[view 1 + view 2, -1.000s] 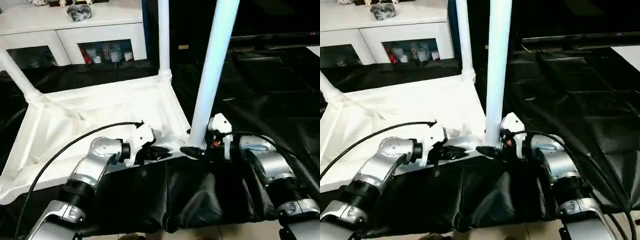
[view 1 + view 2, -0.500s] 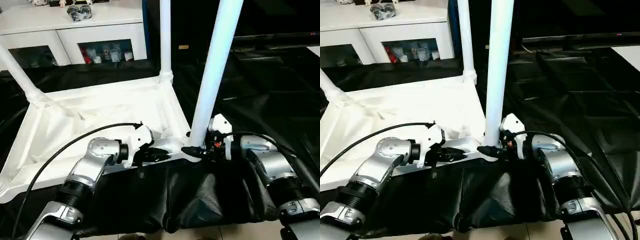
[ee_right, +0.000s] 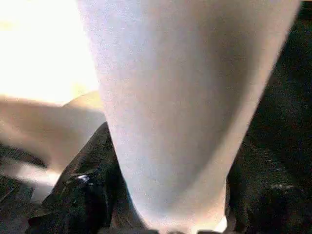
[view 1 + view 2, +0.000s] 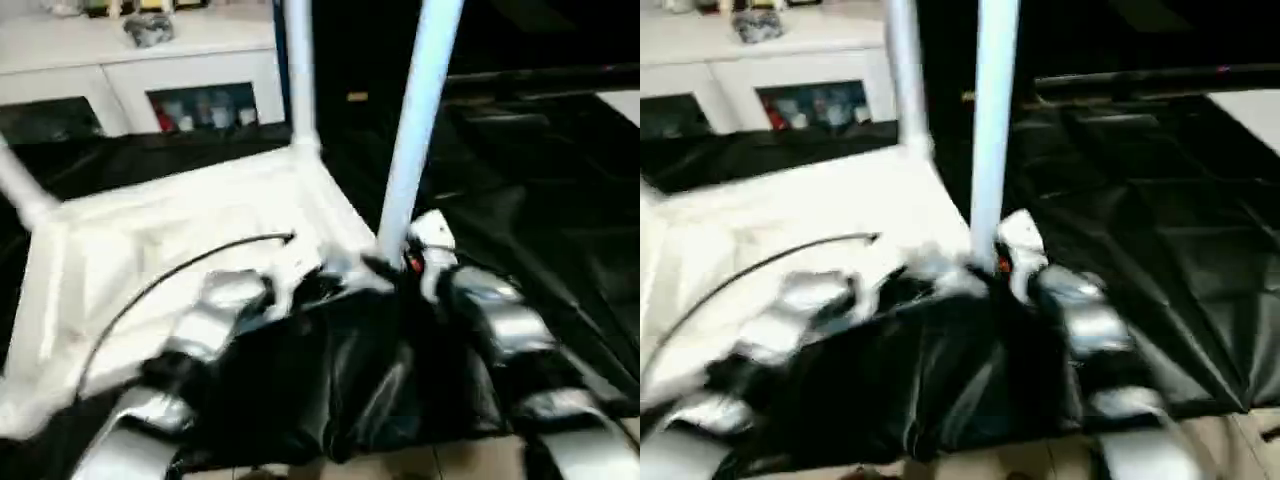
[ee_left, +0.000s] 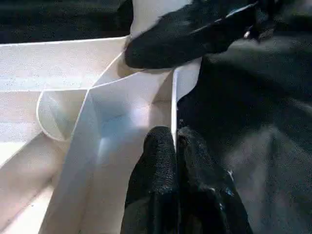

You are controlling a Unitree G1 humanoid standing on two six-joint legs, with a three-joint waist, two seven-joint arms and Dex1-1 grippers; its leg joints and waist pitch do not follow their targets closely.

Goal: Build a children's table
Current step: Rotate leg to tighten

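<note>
The children's table lies upside down: its white tabletop (image 4: 150, 240) shows its ribbed underside. One white leg (image 4: 410, 150) stands in the near right corner socket, another (image 4: 298, 70) in the far corner, and a third (image 4: 20, 190) at the left. My left gripper (image 5: 174, 146) is shut on the tabletop's thin near rim beside that socket. My right gripper (image 3: 175, 146) has a black finger (image 3: 87, 190) on each side of the near leg's foot, pressed against it. One of its fingers (image 5: 185, 34) reaches over the corner in the left wrist view.
A white cabinet (image 4: 150, 60) with glass doors stands at the back left. Black sheeting (image 4: 520, 180) covers the ground and bunches up (image 4: 340, 380) in front of the tabletop. A black cable (image 4: 180, 270) runs along my left forearm.
Both head views have shifted and smeared, so the camera moved. The right gripper's fingers have drawn closer onto the leg. The left gripper stays on the rim.
</note>
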